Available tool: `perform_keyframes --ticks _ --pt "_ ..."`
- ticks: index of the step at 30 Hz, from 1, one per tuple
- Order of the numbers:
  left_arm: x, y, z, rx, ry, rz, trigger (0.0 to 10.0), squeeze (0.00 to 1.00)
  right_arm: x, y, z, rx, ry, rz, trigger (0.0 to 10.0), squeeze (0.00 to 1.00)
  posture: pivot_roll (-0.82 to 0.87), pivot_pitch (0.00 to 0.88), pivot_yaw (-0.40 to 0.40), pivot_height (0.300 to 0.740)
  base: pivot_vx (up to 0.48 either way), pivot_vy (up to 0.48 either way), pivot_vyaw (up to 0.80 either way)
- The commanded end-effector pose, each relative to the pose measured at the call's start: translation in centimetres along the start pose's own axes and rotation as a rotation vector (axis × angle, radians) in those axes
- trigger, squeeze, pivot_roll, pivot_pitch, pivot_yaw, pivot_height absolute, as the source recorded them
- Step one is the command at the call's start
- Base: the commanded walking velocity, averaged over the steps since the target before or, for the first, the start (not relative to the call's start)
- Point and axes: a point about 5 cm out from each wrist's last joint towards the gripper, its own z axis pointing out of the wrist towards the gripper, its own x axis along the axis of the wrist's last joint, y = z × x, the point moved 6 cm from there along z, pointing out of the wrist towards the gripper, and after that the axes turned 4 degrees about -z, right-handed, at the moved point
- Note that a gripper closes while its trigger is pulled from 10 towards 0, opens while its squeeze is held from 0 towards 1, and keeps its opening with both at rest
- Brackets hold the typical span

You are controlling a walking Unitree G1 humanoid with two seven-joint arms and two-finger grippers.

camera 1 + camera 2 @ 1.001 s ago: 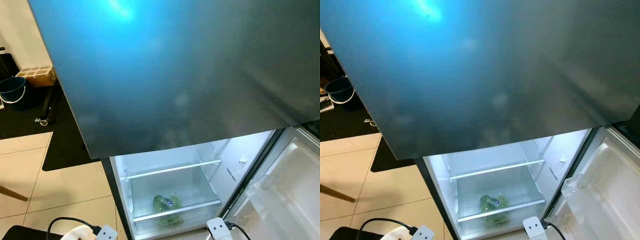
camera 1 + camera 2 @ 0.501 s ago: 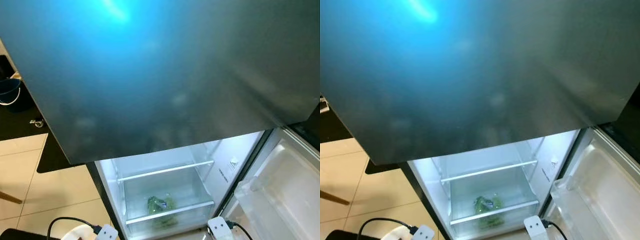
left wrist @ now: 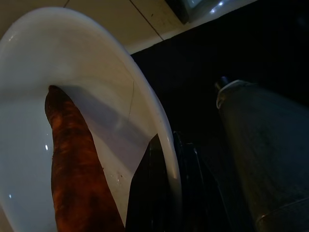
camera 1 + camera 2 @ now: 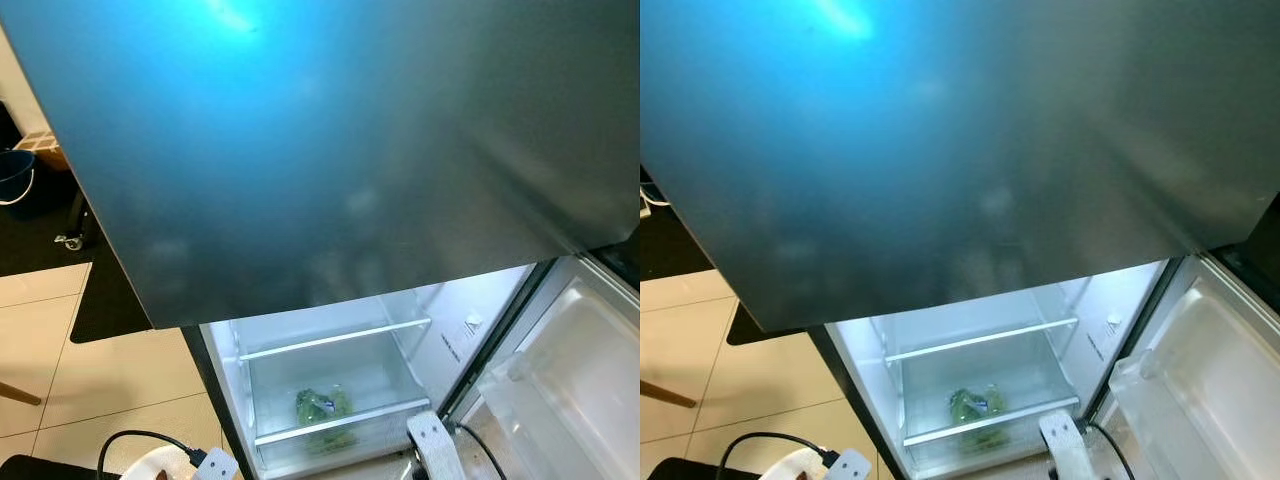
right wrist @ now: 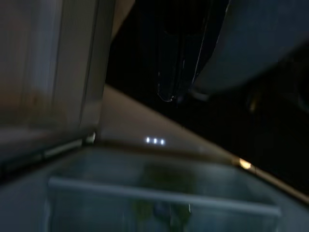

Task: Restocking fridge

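The fridge stands before me with its grey upper door shut and the lit lower compartment open. A bag of green vegetables lies in the clear bottom drawer. In the left wrist view my left gripper is shut on the rim of a white bowl, one finger inside and one outside. A long reddish-brown root lies in the bowl. The bowl's edge peeks in at the bottom of the eye views. My right gripper hangs dark in front of the drawer.
The lower fridge door stands open to the right with white shelves. Left of the fridge a black mat lies on beige floor tiles, with a blue bucket farther back. A glass shelf spans the compartment.
The view has swayed sideways as the camera moved. My right wrist has risen a little at the bottom edge, toward the open drawer. The left arm and bowl stay put.
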Motion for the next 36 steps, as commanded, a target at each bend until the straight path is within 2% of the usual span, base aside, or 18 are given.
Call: perform_keyframes --ticks 1,6,9,11,15,19,20,22,24,25,29,34,36 --pt "-0.9 -0.3 -0.1 0.010 -0.017 0.023 10.0 0.00 0.2 0.0 0.0 0.002 0.014 0.016 10.0 0.00 -0.13 0.000 0.034 0.740 0.000 0.000 0.00" --pt "0.5 -0.2 0.0 -0.002 0.036 0.108 10.0 0.00 0.4 0.0 0.0 0.012 0.022 0.000 10.0 0.00 -0.12 0.000 0.030 0.740 0.000 0.000 0.00" --pt "0.7 -0.2 0.0 -0.003 0.041 0.126 10.0 0.00 0.5 -0.1 0.0 0.015 0.025 -0.003 10.0 0.00 -0.12 0.000 0.030 0.740 0.000 0.000 0.00" --pt "1.0 -0.3 0.0 0.007 0.054 0.171 10.0 0.00 1.2 -0.3 0.2 0.026 0.051 -0.007 10.0 0.00 -0.11 0.000 0.032 0.740 0.000 0.000 0.00" --pt "1.1 -0.5 0.0 0.011 0.059 0.165 10.0 0.00 1.9 -0.1 0.2 0.019 0.072 -0.012 10.0 0.00 -0.11 0.000 0.034 0.740 0.000 0.000 0.00" --pt "1.1 -0.6 -0.1 0.010 0.067 0.173 10.0 0.00 2.8 0.8 0.2 -0.016 0.101 -0.040 10.0 0.00 -0.11 0.000 0.036 0.740 0.000 0.000 0.00" --pt "1.1 -0.7 -0.1 0.009 0.072 0.178 10.0 0.00 3.4 1.4 0.1 -0.040 0.122 -0.052 10.0 0.00 -0.11 0.000 0.038 0.740 0.000 0.000 0.00" --pt "1.1 -0.9 -0.1 0.016 0.074 0.169 10.0 0.00 3.6 1.8 0.1 -0.052 0.130 -0.059 10.0 0.00 -0.11 0.000 0.038 0.740 0.000 0.000 0.00" --pt "1.0 -1.6 -0.2 0.036 0.073 0.082 10.0 0.00 4.0 2.3 0.0 -0.068 0.142 -0.069 10.0 0.00 -0.11 0.000 0.038 0.740 0.000 0.000 0.00" --pt "1.0 -1.6 -0.2 0.036 0.073 0.082 10.0 0.00 4.0 2.3 0.0 -0.068 0.142 -0.069 10.0 0.00 -0.11 0.000 0.038 0.740 0.000 0.000 0.00" --pt "1.1 -2.4 -0.2 0.047 0.086 -0.048 10.0 0.00 4.1 2.3 0.0 -0.068 0.147 -0.073 10.0 0.00 -0.10 0.000 0.037 0.740 0.000 0.000 0.00" --pt "1.4 -2.7 -0.4 0.028 0.114 -0.062 10.0 0.00 4.2 2.1 0.0 -0.065 0.151 -0.077 10.0 0.00 -0.10 0.000 0.037 0.740 0.000 0.000 0.00" --pt "1.5 -3.0 -0.4 0.027 0.124 -0.039 10.0 0.00 4.2 2.1 0.0 -0.065 0.152 -0.079 10.0 0.00 -0.10 0.000 0.039 0.740 0.000 0.000 0.00"
